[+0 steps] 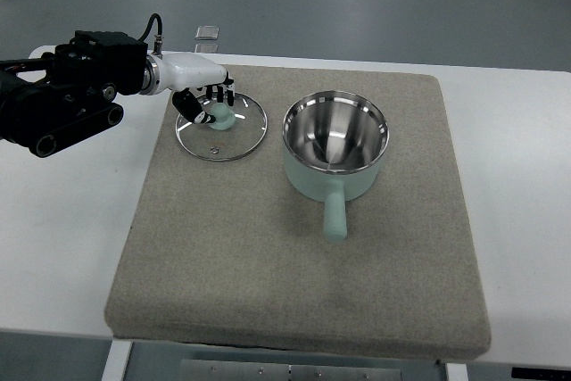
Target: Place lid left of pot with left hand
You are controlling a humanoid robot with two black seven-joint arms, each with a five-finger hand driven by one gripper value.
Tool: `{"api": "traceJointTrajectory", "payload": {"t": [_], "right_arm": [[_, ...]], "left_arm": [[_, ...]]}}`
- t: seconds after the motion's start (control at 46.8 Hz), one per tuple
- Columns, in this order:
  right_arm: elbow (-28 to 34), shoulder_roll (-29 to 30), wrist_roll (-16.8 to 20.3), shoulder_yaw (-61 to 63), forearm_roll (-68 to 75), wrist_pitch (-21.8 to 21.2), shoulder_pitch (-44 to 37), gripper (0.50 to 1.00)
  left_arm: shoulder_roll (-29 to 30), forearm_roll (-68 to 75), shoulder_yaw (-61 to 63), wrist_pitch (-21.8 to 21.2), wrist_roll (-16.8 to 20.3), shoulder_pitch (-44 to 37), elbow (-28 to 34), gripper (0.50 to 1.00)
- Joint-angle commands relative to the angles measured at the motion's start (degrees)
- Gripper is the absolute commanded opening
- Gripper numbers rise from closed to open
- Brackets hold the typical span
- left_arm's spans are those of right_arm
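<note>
1. Glass lid (221, 126) lies flat on the grey mat (294, 265), just left of the pot (335, 144) and apart from its rim, so the placing looks nearly done. The left robot hand (207, 104) has its fingers curled down around the pale green knob (220, 119); whether they grip it tightly or are loosening cannot be told.
2. If a finger catches under the knob as the hand lifts away, the lid could be dragged or tipped up on edge.
3. A sideways pull toward the pot could slide the lid into the steel rim, and glass may chip or clatter.
4. The lid sits near the mat's back-left edge; a push away from the pot could leave it half on the white counter (62, 247), tilted.
5. The right hand is not in view.
</note>
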State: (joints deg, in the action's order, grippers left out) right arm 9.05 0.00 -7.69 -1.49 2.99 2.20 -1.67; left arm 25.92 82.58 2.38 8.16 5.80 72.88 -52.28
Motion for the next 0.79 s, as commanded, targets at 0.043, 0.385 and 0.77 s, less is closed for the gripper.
{"api": "traceJointTrajectory", "payload": {"t": [0.043,0.385,0.77], "right_arm": [[0.00,0.00,-0.05,0.00,0.00,0.00,0.00,0.924],[0.00,0.00,0.04,0.00,0.00,0.00,0.00,0.924],[0.00,0.00,-0.05,0.00,0.00,0.00,0.00,0.924]], "left_arm": [[0.18,-6.10,-0.45,-0.07,0.00,0.07,0.34,0.999],[0.27,-42.40,-6.78,0.02,0.00,0.25,8.51,0.999],[0.53,-74.84,-23.73,2.30,0.00,-7.74,18.35,0.999]]}}
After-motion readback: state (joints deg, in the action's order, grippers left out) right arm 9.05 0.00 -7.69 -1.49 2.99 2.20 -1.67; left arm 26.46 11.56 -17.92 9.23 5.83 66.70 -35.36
